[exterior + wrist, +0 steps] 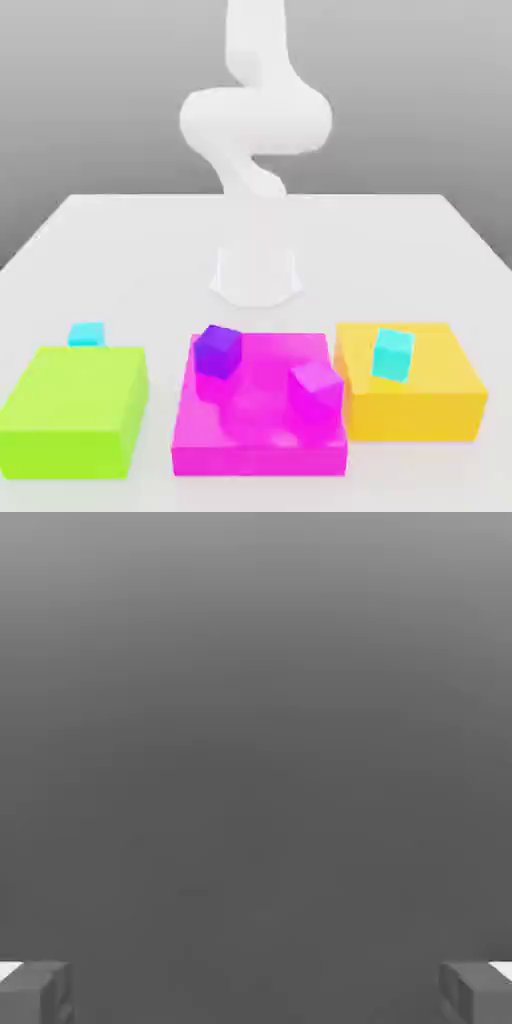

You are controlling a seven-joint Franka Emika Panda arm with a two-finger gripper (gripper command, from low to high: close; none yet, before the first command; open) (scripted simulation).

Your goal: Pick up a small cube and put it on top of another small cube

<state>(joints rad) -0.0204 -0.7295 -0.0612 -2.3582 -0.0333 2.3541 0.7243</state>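
A small sky-cyan cube (86, 334) rests on the white table just behind the lime-green block, at the exterior view's left. A slightly greener turquoise small cube (392, 354) sits tilted on top of the yellow block. The white arm (255, 120) rises from its base at the table's middle, coiled high above the blocks and far from both cubes. In the hand view my gripper (256, 997) is open: its two grey fingertips (35, 992) stand far apart with nothing between them, facing plain grey background.
Three big flat blocks line the front of the table (120, 240): lime green (75, 410), magenta (260, 425) and yellow (415, 395). On the magenta block lie a small purple cube (217, 350) and a small magenta cube (317, 385). The arm's base (256, 275) stands behind them.
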